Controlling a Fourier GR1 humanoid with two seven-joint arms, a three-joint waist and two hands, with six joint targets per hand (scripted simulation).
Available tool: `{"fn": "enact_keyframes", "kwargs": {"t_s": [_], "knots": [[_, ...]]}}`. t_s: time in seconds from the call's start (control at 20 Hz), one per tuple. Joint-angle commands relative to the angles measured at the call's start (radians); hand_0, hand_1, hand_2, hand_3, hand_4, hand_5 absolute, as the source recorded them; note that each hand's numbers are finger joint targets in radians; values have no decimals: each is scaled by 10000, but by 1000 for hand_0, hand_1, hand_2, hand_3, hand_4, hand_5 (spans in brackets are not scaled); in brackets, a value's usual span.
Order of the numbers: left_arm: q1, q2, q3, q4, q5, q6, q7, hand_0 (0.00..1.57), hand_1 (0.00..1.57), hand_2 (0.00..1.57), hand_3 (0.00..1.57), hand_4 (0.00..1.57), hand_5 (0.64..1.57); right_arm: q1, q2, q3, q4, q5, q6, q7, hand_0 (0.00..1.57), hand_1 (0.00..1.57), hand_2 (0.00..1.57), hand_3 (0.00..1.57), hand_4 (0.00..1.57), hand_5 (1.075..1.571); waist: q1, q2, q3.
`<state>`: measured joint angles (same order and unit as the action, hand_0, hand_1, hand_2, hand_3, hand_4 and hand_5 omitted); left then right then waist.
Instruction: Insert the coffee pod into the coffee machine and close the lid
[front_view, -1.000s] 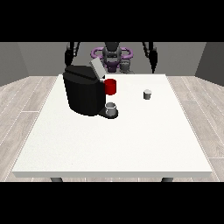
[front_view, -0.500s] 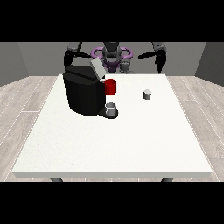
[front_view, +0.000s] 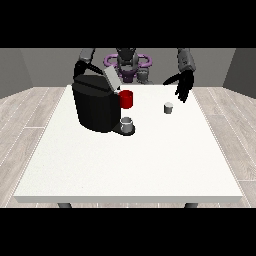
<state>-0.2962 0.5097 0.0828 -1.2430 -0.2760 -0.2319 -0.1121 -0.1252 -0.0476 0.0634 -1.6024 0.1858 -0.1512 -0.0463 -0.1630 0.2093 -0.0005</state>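
Observation:
A black coffee machine (front_view: 95, 106) stands on the left half of the white table (front_view: 130, 165), its grey lid (front_view: 111, 78) tilted up and open. A red part (front_view: 126, 99) sticks out at its front, above a small grey cup (front_view: 127, 123) on its base. The small pale coffee pod (front_view: 168, 107) stands upright on the table to the machine's right. The hand at the view's right (front_view: 183, 86) hangs open just behind and to the right of the pod, apart from it. The hand at the view's left (front_view: 78, 71) is mostly hidden behind the machine's top.
The robot's torso with a purple ring (front_view: 127, 62) is behind the table's far edge. The table's near half is bare white surface. Grey wood floor surrounds the table.
The hand at the view's right has come from behind the table's far edge forward over the table, closer to the pod. The machine, lid and pod have not moved.

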Motion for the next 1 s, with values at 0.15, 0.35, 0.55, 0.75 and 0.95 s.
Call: {"fn": "enact_keyframes", "kwargs": {"t_s": [0.15, 0.35, 0.55, 0.75, 0.95], "knots": [[-1029, 302, -206, 2066, -891, -402, -574, 0, 0, 0, 0, 0, 1571, -461, 456, 89, 128, -99, -146, 348, 0, 0, 0, 0, 0, 1571, 4, 224, 2], [-1568, 358, -177, 3032, -1482, -25, -962, 0, 0, 0, 0, 0, 1571, -627, -21, -268, 441, -47, 99, 760, 0, 0, 0, 0, 0, 1571, -38, 391, 2], [-1696, -625, -802, 2837, -2351, 1011, -359, 488, 488, 724, 486, 0, 1571, -799, 62, -512, 1002, -596, 442, 1198, 0, 0, 0, 0, 0, 1571, 88, -100, 5], [-1810, -673, -1059, 3304, -3291, 2138, -1192, 839, 839, 918, 756, 298, 1571, -853, 268, -420, 1452, -295, 105, 587, 0, 0, 0, 0, 0, 1571, 252, 261, 4], [-2196, -482, -1277, 3802, -4001, 2584, -1745, 1038, 1038, 1105, 908, 462, 1571, -1393, 146, -507, 1703, -308, 189, 536, 0, 0, 0, 0, 0, 1571, 273, 617, 3]]}}
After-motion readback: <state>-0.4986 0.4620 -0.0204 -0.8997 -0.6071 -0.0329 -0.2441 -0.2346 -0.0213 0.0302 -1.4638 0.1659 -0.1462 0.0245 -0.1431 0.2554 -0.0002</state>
